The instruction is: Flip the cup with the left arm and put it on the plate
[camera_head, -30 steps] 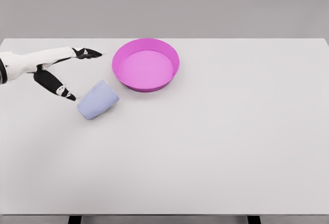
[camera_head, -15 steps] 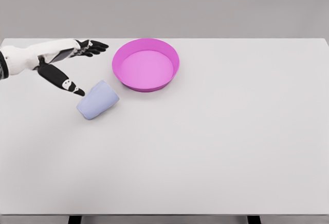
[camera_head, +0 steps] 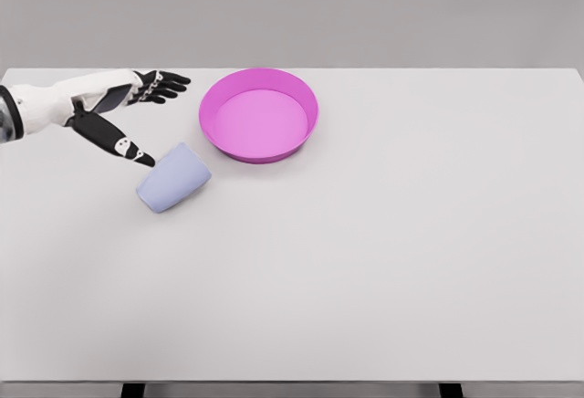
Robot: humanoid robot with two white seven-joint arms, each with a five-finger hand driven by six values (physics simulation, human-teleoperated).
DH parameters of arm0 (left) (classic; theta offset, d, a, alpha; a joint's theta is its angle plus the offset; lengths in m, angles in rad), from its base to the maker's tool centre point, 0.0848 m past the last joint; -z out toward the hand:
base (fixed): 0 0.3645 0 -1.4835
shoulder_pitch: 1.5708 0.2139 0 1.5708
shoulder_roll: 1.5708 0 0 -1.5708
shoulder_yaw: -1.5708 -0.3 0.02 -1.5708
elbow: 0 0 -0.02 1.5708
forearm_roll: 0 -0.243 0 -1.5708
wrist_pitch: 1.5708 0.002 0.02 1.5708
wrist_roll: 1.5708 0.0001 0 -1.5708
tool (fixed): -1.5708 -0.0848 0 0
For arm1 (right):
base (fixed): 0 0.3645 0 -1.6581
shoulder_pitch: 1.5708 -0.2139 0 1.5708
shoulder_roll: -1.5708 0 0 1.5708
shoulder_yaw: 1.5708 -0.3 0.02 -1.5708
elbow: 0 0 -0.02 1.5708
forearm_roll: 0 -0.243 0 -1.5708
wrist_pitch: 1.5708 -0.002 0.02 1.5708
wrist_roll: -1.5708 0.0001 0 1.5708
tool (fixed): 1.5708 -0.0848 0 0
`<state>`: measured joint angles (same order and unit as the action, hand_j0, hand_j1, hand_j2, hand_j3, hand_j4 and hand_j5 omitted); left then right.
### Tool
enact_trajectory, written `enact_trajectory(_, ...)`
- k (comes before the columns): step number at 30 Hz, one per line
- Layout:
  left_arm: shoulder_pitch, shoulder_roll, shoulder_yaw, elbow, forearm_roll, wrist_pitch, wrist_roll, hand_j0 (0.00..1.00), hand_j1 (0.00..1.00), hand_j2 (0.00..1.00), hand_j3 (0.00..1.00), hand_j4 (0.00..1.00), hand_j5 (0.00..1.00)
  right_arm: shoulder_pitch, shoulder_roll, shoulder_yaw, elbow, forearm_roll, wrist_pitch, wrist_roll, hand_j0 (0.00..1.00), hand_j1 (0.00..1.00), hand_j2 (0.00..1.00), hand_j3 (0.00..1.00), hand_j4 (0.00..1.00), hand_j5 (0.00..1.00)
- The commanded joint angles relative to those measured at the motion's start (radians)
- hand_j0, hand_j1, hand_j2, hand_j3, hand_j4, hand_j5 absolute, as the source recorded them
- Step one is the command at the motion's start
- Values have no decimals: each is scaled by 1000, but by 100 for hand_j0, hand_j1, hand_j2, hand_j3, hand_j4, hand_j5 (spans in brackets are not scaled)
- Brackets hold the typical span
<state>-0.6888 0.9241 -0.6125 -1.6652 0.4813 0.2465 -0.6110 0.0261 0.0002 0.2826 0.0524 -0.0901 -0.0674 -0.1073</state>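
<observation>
**Left hand spread beside tipped cup**

Worktop [camera_head: 383, 261]: white, spans nearly the whole view, grey wall behind it.

Plate [camera_head: 260, 147]: magenta, shallow with a raised rim, sits far-left of centre on the worktop. Nothing in it.

Left arm comes in from the left edge, white forearm, hand dark. Left hand [camera_head: 123, 110] sits far-left, just left of the cup. Fingers [camera_head: 169, 82] are released and spread, extended to the right toward the plate and holding nothing. Thumb [camera_head: 128, 147] points down and right, tip right at the cup's upper left edge; can't tell if it touches.

Cup [camera_head: 173, 177]: pale lavender-blue, lying on its side on the worktop, near-left of the plate and apart from it.
</observation>
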Motion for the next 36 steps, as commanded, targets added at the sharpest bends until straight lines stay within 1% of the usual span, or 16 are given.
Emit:
enact_trajectory(1,0,-7,-6,7,5,0,0,100,100,100,100,100,100,0,0,0,0,0,0,0,100,100,100,100,100,100)
enact_trajectory(2,0,-8,-9,9,5,2,0,100,100,100,100,100,100,0,0,0,1,0,0,0,100,100,100,100,100,100)
enact_trajectory(3,-9,-10,-45,21,8,0,0,100,100,100,100,100,100,0,0,0,0,0,0,0,100,100,100,100,100,100)
enact_trajectory(4,-58,-16,-119,45,16,0,0,100,100,100,100,100,100,0,0,0,1,0,0,0,100,100,100,100,100,100)
enact_trajectory(6,-118,-25,-237,68,54,2,0,100,100,100,100,100,100,0,0,0,1,0,0,0,100,100,100,100,100,100)
enact_trajectory(8,-140,-24,-247,68,68,2,0,100,100,100,100,100,100,0,0,0,0,0,0,0,100,100,100,100,100,100)
enact_trajectory(12,-146,19,-245,68,109,0,0,100,100,100,100,100,100,0,0,0,0,0,0,0,100,100,100,100,100,100)
enact_trajectory(16,-150,41,-224,67,123,2,0,100,100,100,100,100,100,0,0,1,0,1,0,0,100,100,100,100,100,100)
enact_trajectory(18,-137,44,-155,61,123,4,0,100,100,100,100,100,100,0,0,0,0,0,0,0,100,100,100,100,100,100)
enact_trajectory(20,-89,42,-63,52,129,4,0,100,100,100,100,100,100,0,0,0,0,0,0,0,100,100,100,100,100,100)
enact_trajectory(21,-77,44,-44,36,140,4,0,100,100,100,100,100,100,0,0,0,0,0,0,0,100,100,100,100,100,100)
enact_trajectory(25,-37,44,-39,-16,145,4,0,100,100,100,100,100,100,0,0,0,1,0,0,0,100,100,100,100,100,100)
enact_trajectory(30,-8,36,-23,-36,132,8,0,100,100,100,100,100,100,0,0,0,0,0,0,0,100,100,100,100,100,100)
enact_trajectory(31,15,35,-13,-36,131,19,0,100,100,100,100,100,100,0,0,0,0,0,0,0,100,100,100,100,100,100)
enact_trajectory(34,71,27,59,-65,103,31,0,100,100,100,100,100,100,0,0,0,0,0,0,0,100,100,100,100,100,100)
enact_trajectory(36,89,22,94,-70,80,30,0,100,100,100,100,100,100,0,0,0,0,0,0,0,100,100,100,100,100,100)
